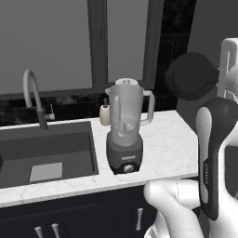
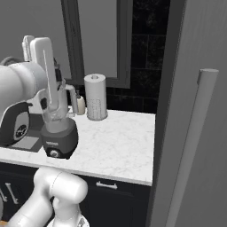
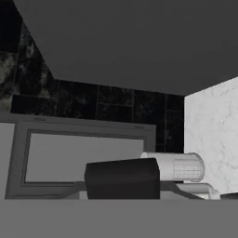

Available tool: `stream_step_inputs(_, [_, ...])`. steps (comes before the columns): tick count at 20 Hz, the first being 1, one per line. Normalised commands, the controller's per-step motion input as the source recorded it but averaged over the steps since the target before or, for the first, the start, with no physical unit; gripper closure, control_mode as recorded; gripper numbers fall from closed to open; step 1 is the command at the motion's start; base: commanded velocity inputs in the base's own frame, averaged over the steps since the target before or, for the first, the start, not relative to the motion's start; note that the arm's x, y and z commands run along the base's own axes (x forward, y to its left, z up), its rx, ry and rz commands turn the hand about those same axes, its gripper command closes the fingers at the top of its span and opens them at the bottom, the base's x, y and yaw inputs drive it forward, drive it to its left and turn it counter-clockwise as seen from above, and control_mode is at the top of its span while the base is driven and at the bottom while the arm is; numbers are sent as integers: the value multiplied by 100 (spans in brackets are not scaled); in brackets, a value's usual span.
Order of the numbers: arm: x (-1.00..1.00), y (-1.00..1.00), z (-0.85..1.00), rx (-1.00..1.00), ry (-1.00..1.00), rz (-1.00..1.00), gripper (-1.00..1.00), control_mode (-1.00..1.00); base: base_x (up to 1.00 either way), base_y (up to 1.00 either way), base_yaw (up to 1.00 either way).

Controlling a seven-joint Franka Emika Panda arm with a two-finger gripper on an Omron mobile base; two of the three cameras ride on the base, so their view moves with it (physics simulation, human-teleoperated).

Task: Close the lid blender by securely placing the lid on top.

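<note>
While the blender (image 1: 124, 132) is standing uncovered on the counter (image 1: 169, 144), I am carrying the lid (image 1: 190, 76) pinched in the gripper, high to its right; seating it is remaining.

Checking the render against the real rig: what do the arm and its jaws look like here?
The arm has glossy white rounded links with dark grey to black joint bands and round black joint caps. One upright link carries small print, too small to read. No loose cables show. In the hand view the gripper shows a boxy matte black block.
</note>
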Motion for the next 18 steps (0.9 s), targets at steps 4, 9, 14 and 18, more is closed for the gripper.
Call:
stream_step_inputs(4, [-66,34,16,0,21,7,100,-100,0,0,0])
stream_step_inputs(9, [-34,40,0,0,23,11,100,-100,0,0,0])
stream_step_inputs(14, [1,35,0,0,17,15,100,-100,0,0,0])
stream_step_inputs(18, [58,48,-7,1,12,11,100,-100,0,0,0])
